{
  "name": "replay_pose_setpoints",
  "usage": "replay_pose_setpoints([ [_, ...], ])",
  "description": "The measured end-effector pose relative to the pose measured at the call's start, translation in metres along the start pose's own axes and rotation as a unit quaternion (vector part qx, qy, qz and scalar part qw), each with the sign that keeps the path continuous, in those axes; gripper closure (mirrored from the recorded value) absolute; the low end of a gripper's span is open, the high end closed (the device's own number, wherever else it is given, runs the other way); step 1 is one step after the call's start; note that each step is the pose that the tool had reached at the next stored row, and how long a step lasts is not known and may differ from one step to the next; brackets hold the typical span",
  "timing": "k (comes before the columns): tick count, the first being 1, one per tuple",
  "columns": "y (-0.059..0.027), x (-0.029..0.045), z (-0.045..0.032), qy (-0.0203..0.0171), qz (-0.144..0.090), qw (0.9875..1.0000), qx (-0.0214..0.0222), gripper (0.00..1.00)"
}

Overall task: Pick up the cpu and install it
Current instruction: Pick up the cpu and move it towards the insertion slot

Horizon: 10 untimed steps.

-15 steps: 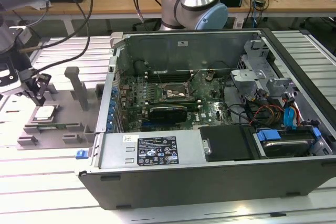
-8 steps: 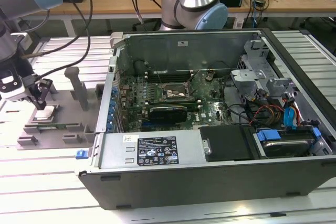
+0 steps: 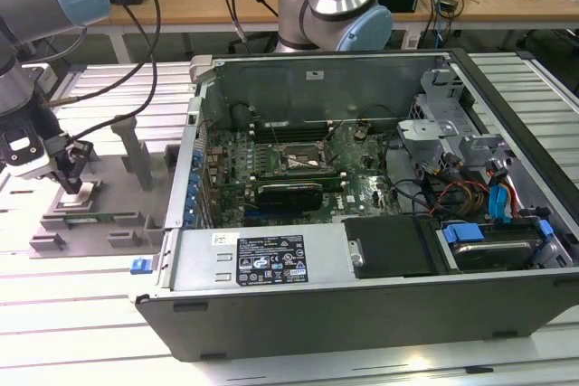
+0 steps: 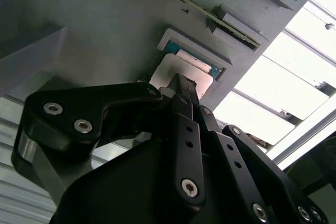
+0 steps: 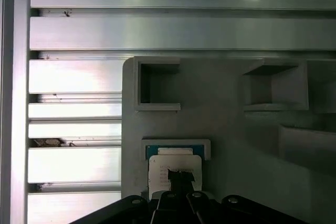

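Note:
The cpu [image 5: 173, 167] is a small silver square with a blue-green edge, sitting in a shallow pocket of the grey plastic fixture [image 5: 226, 129]. In the exterior view the cpu [image 3: 84, 194] is a pale patch on the fixture [image 3: 118, 214] at that view's left. My gripper [image 3: 71, 174] is above it. In both wrist views the black fingers [image 4: 181, 85] come together to a narrow tip above the cpu [image 4: 169, 72], not holding it. My gripper [image 5: 181, 178] overlaps the chip's near part. The metal-framed socket [image 3: 303, 158] lies on the motherboard inside the open computer case.
The open computer case [image 3: 362, 296] takes up the middle and the exterior view's right, with cables and a drive cage inside. Upright grey blocks [image 3: 127, 146] stand on the fixture beside my gripper. A second robot arm's base [image 3: 335, 6] stands behind the case. Ribbed aluminium table [image 5: 79, 77] lies around.

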<state>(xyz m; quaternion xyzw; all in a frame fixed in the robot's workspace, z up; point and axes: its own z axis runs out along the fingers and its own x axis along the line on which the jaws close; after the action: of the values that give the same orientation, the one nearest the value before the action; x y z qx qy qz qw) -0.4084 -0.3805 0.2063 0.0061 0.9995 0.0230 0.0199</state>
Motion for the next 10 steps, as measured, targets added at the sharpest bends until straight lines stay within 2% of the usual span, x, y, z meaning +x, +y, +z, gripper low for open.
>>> replay_pose_setpoints([
  [4, 0.0000, 0.0000, 0.0001, -0.0001, 0.000, 1.0000, 0.0000, 0.89],
  [10, 0.0000, 0.0000, 0.0001, -0.0001, 0.000, 1.0000, 0.0000, 0.52],
])
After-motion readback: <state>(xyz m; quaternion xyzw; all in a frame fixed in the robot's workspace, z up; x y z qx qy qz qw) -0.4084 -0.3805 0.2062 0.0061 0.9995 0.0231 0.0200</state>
